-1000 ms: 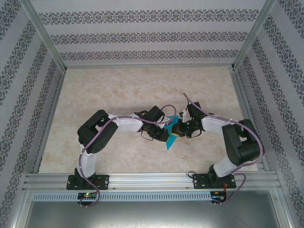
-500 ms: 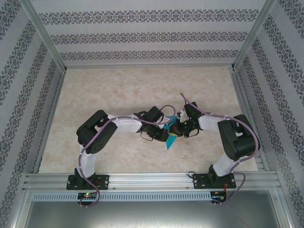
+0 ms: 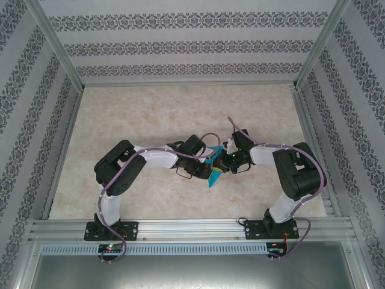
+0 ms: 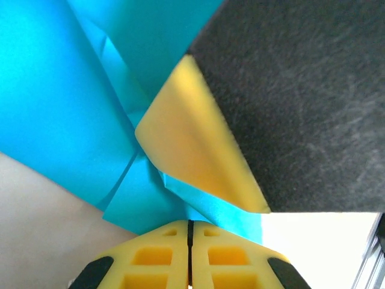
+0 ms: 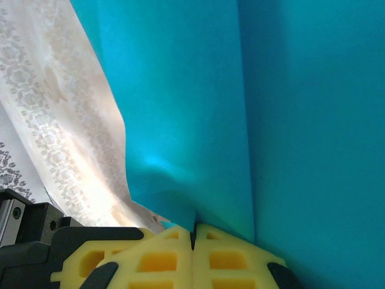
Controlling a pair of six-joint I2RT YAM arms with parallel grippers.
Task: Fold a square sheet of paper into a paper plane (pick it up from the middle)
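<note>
Gripping state, left gripper (image 4: 189,224): jaws were closed together, with a folded edge of the square sheet of paper (image 4: 54,102) pinched between the pads
Gripping state, right gripper (image 5: 194,232): jaws were closed, with another edge of the sheet clamped between the pads
Sheet location: it was held between the two grippers and appeared down at the table (image 3: 150,114) top, near the middle of the workspace; in the top view its lower end tapered to a point
Sheet condition: the left wrist view showed several layers and creases; the right wrist view showed one long straight crease and a bulge just above the pads
Proximity: one yellow finger of the right gripper lay against the paper directly ahead of the left gripper
Risk, tearing: both grips sat close together on thin paper, so pulling apart or twisting in opposite directions would likely rip it at a pinch point
Risk, stray crease: pushing the grippers together could flatten the bulge into an unwanted fold
Risk, slip: each grip appeared to cover only a narrow margin, so a quick motion could draw the edge out and drop the sheet
Risk, collision: the fingers were nearly touching, so a small misalignment could jam them
</note>
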